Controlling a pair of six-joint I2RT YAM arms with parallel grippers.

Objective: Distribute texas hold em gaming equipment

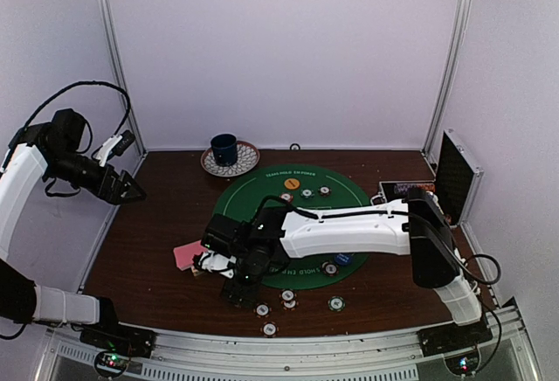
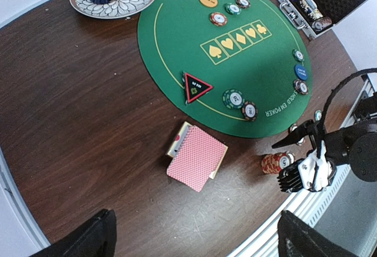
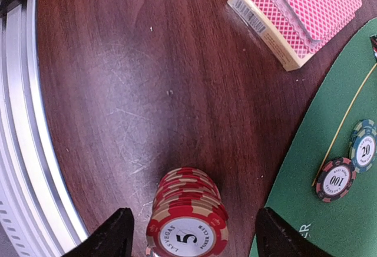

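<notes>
Chip stack (image 3: 187, 210) between right pincer (image 3: 194, 213) fingers (image 3: 112, 236), near edge out of frame

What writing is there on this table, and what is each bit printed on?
"TEXAS HOLD EM POKER": green mat, along its rim.
"LAS VEGAS" and "5": red chip topping the stack.
"20": green chip.
"100": dark chip.
Orange button and triangle: print too small to read.
</notes>
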